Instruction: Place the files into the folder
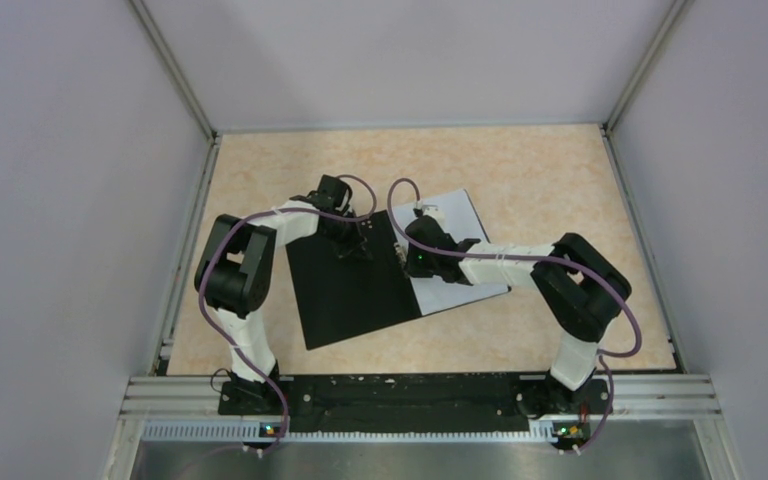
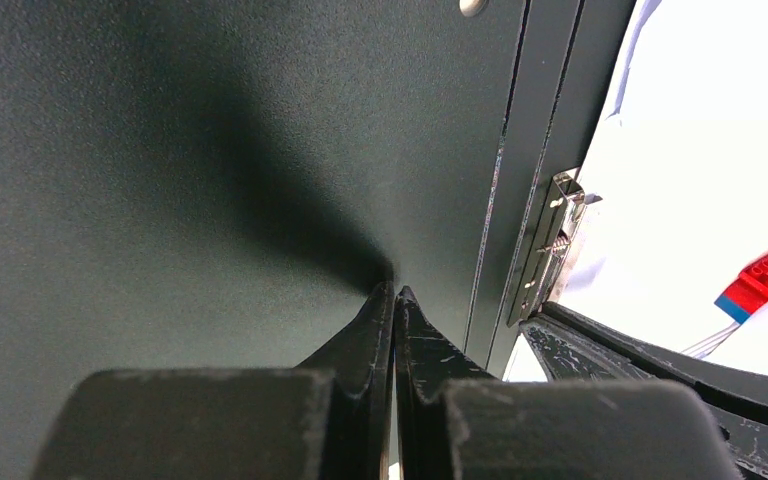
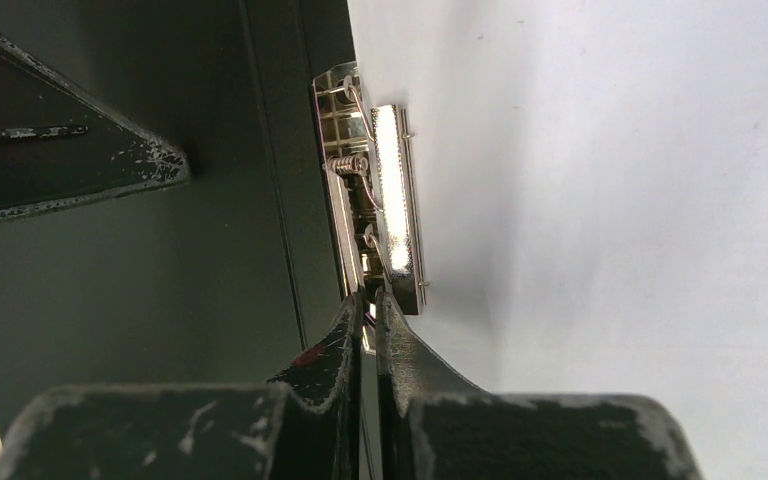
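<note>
The folder (image 1: 360,295) lies open and flat on the beige, marbled table (image 1: 560,170) in the top view. Its black inside is turned up and makes a tilted rectangle. The files (image 1: 460,215), smooth white sheets, lie on its right half. The left gripper (image 1: 352,243) is over the far part of the black cover. The right gripper (image 1: 415,258) is at the spine, where black meets white.

In the left wrist view the inside of the folder (image 2: 210,150) is matte with a fine grain. The left gripper (image 2: 395,292) has its two pointed, scratched fingers pressed together with nothing between them, the tips down at the cover. To the right runs the spine with a shiny metal clip (image 2: 560,235), then the white files (image 2: 700,130). A small red-and-blue studded connector with wires, part of the robot, shows at the right edge.

In the right wrist view the right gripper (image 3: 372,300) is closed as well. Its tips are at the near end of the metal clip (image 3: 390,190), a bright narrow bar with a small coil spring. Whether they pinch any part of it I cannot tell. The plain white files (image 3: 610,200) fill the right side.
</note>
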### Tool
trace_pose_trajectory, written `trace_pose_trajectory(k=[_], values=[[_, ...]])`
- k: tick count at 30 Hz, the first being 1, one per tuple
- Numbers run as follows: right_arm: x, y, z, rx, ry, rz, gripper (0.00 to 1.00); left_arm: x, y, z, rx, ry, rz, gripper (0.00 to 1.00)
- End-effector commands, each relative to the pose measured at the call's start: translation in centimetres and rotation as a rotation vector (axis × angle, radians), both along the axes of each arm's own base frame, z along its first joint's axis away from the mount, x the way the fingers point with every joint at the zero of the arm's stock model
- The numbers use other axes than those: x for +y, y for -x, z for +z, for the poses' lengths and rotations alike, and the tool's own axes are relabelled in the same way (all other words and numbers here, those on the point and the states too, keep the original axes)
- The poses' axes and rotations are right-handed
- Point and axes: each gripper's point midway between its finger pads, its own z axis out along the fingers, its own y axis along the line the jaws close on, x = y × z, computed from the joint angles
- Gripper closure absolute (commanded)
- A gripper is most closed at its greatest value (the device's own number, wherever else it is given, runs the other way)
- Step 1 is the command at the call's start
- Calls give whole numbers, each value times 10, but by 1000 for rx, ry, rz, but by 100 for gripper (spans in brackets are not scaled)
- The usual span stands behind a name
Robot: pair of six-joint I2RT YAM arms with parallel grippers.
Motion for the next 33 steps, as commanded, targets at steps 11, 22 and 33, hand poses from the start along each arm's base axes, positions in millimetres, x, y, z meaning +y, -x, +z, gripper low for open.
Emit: trace_pose_trajectory(k=[11,22,33], values=[[-59,72,-87,238,408,134,100,17,11,-39,59,-120,7,96],[-25,73,-64,232,261,217,100,14,10,-39,56,-113,4,96],[-11,79,-56,250,175,268,100,14,9,-39,56,-110,6,96]])
